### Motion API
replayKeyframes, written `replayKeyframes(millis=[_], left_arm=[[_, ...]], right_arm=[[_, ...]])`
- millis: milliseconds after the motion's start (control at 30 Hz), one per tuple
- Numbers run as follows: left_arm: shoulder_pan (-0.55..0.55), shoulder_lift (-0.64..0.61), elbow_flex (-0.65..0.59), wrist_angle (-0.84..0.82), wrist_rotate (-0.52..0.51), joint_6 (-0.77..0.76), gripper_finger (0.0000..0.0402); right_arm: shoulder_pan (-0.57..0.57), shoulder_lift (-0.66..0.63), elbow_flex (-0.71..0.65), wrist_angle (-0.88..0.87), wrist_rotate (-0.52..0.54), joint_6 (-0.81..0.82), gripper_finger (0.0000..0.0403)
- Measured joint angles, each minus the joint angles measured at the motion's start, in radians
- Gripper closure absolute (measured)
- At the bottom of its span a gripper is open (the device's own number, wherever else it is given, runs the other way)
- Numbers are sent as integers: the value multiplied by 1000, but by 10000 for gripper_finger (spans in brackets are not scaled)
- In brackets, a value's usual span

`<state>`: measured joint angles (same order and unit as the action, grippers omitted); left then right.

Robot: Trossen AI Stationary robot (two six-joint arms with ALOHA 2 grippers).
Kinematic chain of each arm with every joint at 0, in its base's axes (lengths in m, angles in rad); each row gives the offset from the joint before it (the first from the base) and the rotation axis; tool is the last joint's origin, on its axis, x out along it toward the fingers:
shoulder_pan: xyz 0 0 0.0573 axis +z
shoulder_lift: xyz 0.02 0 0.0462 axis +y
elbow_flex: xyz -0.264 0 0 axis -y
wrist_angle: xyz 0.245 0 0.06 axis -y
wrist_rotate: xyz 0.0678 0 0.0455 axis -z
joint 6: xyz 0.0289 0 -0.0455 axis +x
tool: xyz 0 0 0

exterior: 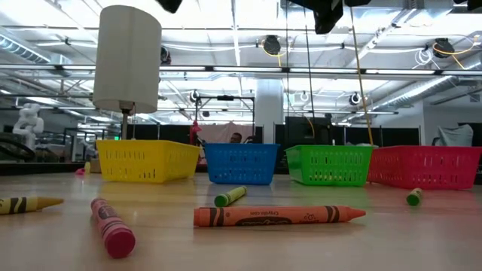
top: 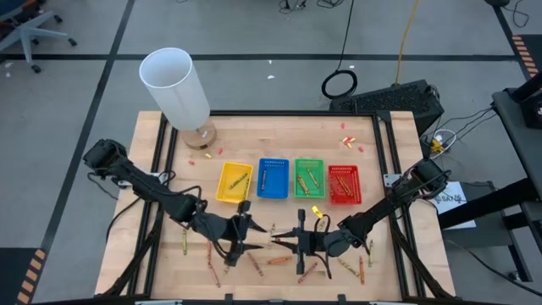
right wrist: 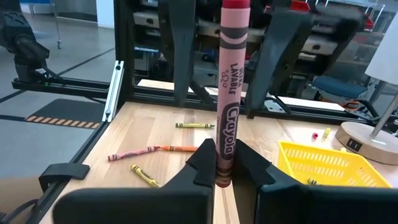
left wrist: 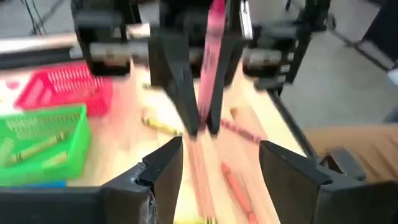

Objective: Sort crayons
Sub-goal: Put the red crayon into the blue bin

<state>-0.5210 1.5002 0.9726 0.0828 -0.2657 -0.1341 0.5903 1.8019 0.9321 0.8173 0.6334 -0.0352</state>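
High view: four trays (top: 235, 182); right gripper (right wrist: 225, 163) jaws clamp one red crayon (right wrist: 231, 93); left gripper (left wrist: 217, 165) jaws apart.

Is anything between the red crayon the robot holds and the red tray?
Yes. The right gripper holds the red crayon off the table; only a yellow crayon lies flat on the way to the red tray.

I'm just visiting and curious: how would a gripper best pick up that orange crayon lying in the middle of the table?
Grip the orange crayon mid-length, on its paper wrapper, coming straight down from above. It lies flat with bare wood around it, so the fingers can probably close across its thin width.
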Motion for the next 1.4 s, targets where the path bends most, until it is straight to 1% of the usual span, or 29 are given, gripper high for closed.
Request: replayKeyframes(millis=[267,367,667,900,1100,1267,1400], left_arm=[[-4,6,0,-103,-16,-44,190],[-4,6,0,-108,-41,-45,190],[-4,6,0,-175,-55,-97,190],[-3,6,0,-139,-57,-142,190],[-3,6,0,-106,-57,-94,190],[-3,6,0,-106,-61,-92,190],[-3,6,0,-107,-62,-92,190]], right_arm=[[0,0,0,-23,-2,-1,390],[0,0,0,-46,-2,5,390],[0,0,0,-52,-2,16,390],[-1,0,0,-53,-2,16,390],[-1,0,0,-69,-2,17,390],[-5,0,0,-73,3,29,390],[-12,0,0,-94,83,63,390]])
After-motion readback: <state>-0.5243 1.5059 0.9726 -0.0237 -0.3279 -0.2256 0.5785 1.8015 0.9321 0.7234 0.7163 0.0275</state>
